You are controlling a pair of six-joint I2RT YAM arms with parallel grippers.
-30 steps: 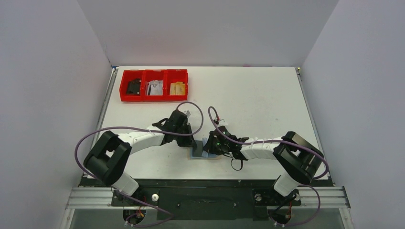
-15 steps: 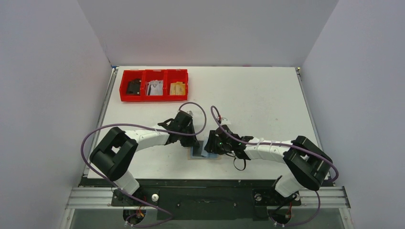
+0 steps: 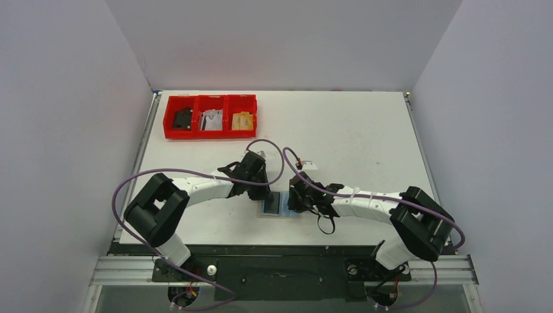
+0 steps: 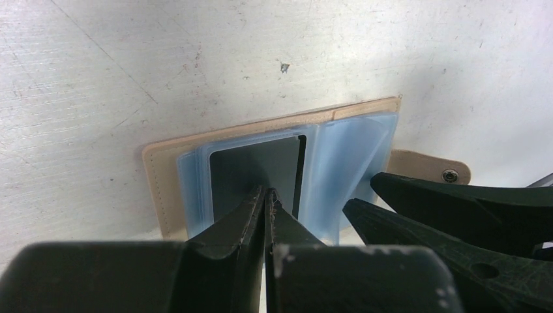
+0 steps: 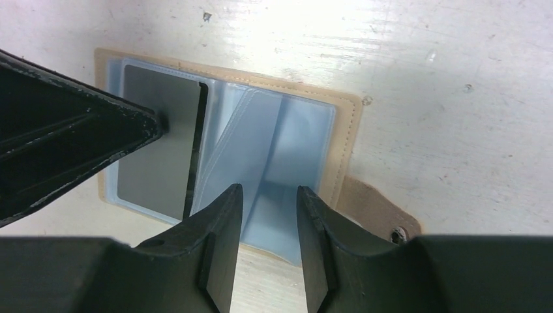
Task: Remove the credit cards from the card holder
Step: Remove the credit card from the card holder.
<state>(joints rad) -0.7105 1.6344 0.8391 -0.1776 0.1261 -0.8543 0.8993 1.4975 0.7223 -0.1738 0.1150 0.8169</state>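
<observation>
White scuffed table (image 3: pixel 365 130), grey walls (image 3: pixel 65 130); left end effector (image 4: pixel 267 193) clenched, right end effector (image 5: pixel 269 190) spread.

Lab robot cell: plain grey walls (image 3: pixel 274 39) enclosing a white table (image 3: pixel 352 130).

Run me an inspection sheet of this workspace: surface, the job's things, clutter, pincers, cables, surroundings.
Surface: white table, scuffed and speckled.
Job's things: tan card holder lies open and flat near the front edge. A dark card sits in one of its pale blue sleeves. Whether the sleeves hold other cards cannot be told.
Clutter: red three-compartment tray at the far left, with small items in each compartment.
Pincers: left pincer is shut, its tips on the dark card. The right pincer is open over the pale blue sleeves.
Cables: purple cables loop along both arms.
Surroundings: plain pale walls, nothing else seen.
</observation>
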